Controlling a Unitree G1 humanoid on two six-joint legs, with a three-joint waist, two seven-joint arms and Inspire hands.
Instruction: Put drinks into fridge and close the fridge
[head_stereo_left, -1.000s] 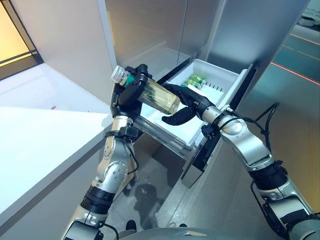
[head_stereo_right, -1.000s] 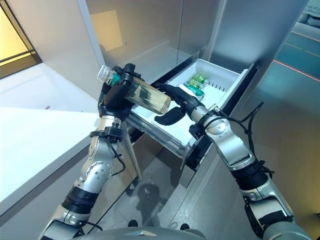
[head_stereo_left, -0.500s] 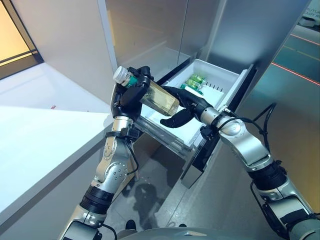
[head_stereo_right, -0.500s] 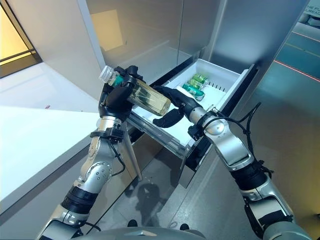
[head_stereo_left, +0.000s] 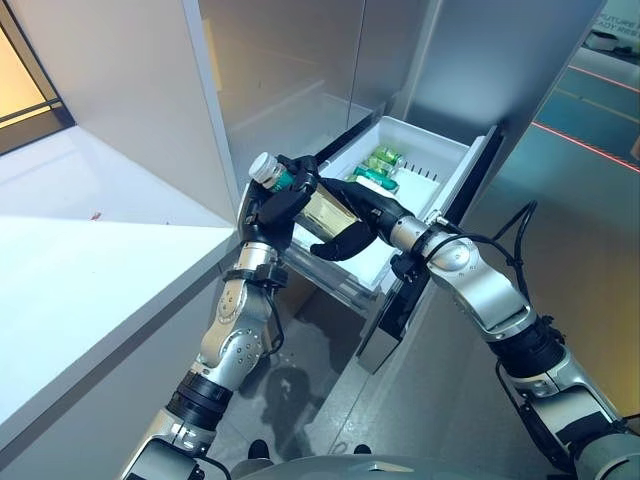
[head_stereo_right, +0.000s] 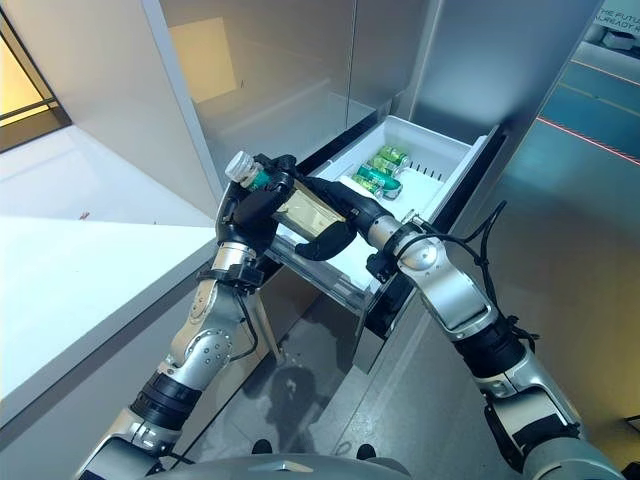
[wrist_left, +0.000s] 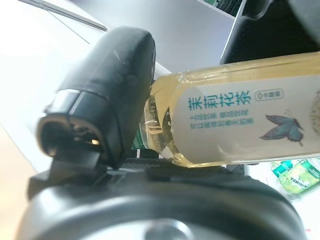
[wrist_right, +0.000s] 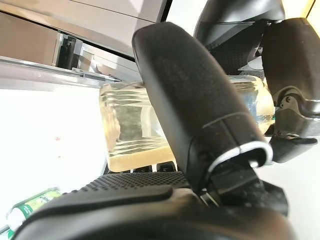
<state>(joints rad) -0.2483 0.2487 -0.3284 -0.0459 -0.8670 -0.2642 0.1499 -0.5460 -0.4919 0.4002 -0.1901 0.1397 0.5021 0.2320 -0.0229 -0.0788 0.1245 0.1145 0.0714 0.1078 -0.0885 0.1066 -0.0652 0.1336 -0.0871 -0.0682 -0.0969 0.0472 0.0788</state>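
The left hand is grasping 1 bottle (head_stereo_left: 318, 205) over the near end of the open fridge drawer (head_stereo_left: 437, 163); the right hand (head_stereo_left: 352, 218) is open beside the bottle. A few green drinks (head_stereo_left: 376, 166) are already lying inside; placing and closing are remaining.

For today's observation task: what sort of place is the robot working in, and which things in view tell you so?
Probably a kitchen or a mock-up of one: a white countertop beside a steel-fronted fridge with its white drawer pulled open, green drinks inside. The left hand is holding a bottle of pale tea, and the right hand is open beside it.
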